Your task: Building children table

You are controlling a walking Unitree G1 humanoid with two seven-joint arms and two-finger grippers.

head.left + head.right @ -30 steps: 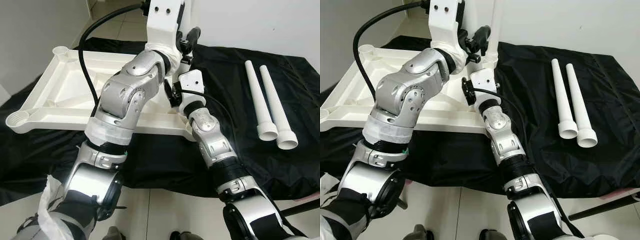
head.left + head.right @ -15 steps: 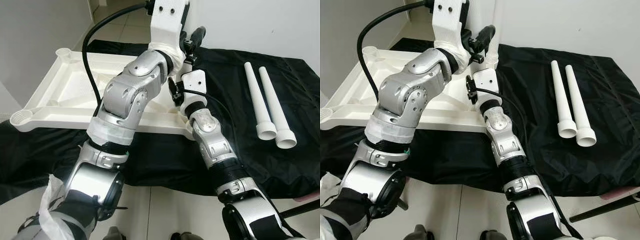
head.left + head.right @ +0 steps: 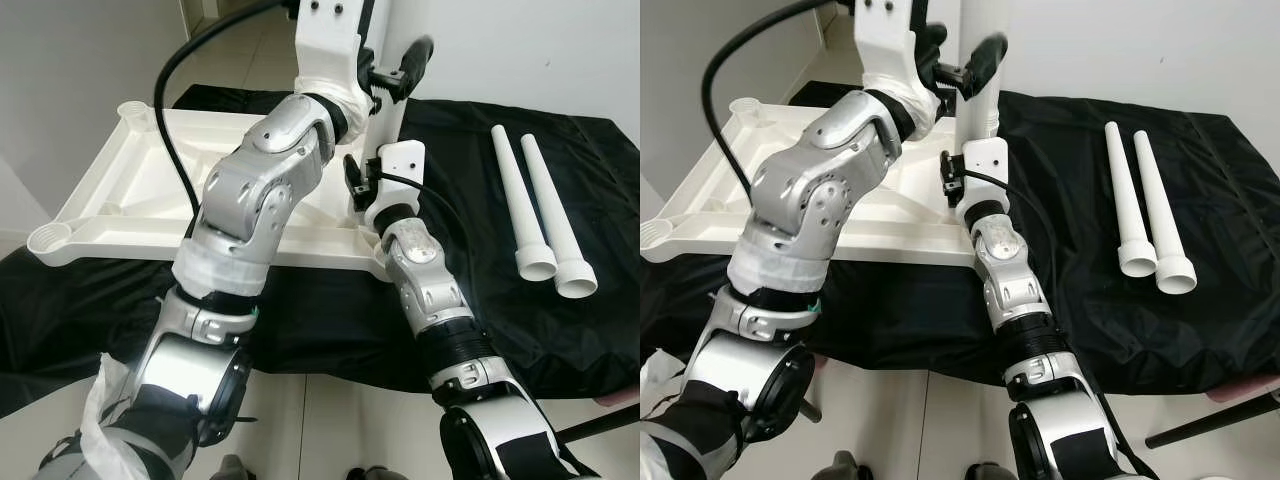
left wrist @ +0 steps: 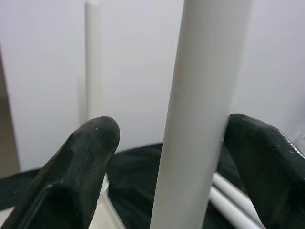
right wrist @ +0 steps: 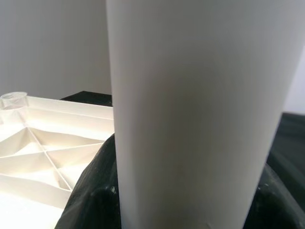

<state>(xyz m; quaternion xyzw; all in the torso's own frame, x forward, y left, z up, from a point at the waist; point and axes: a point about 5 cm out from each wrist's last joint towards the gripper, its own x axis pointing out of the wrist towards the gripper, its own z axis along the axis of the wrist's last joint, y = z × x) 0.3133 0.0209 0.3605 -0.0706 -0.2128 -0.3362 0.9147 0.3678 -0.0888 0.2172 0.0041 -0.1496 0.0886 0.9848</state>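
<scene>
White table leg (image 4: 195,114) held upright, right gripper (image 5: 186,200) clamped low, left gripper (image 4: 167,143) straddling higher — one finger touching, upturned tabletop (image 3: 130,190) below

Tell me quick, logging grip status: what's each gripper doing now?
Left gripper: open around the upright white leg, one finger touching.
Right gripper: closed on the same leg, lower down.
</scene>
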